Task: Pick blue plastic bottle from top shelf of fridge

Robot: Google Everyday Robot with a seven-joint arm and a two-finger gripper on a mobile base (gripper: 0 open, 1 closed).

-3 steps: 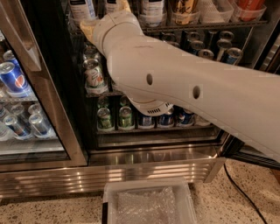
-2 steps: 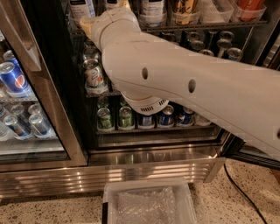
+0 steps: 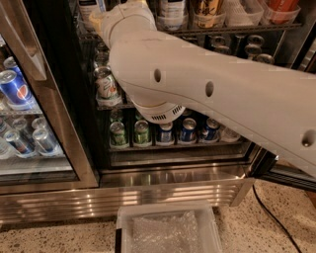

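Since the earlier frame the arm (image 3: 207,89) sits slightly higher and further left, with its wrist up at the left end of the top shelf (image 3: 237,28). The gripper (image 3: 97,21) is there too, in the upper left corner of the fridge (image 3: 168,173) opening, just beside the lower part of the blue bottle (image 3: 90,9). The wrist covers most of the gripper, so I cannot tell how far open it is or whether it has hold of anything. The blue bottle stands at the shelf's left end, close to the side wall, and runs off the top of my view (I only get its label and base).

I judge the risks as follows:

- **Blind approach:** I am working nearly blind at the contact point. A close that lands off-centre would shove the blue bottle against the wall or tip it instead of gripping it.
- **Slipping:** It is big and smooth, so a low or shallow hold may let it slip or swing once lifted.
- **Cans below:** The broad forearm hangs right in front of the cans (image 3: 106,85) on the rack below. Pulling back on a low line could brush them or the rack's front edge.
- **Wrong target:** A second bottle (image 3: 173,11) further right along the shelf looks much alike, and a drift that way would put me on it.
- **Tight exit:** The glass door (image 3: 47,99) at the left edge leaves little room to swing out on that side.
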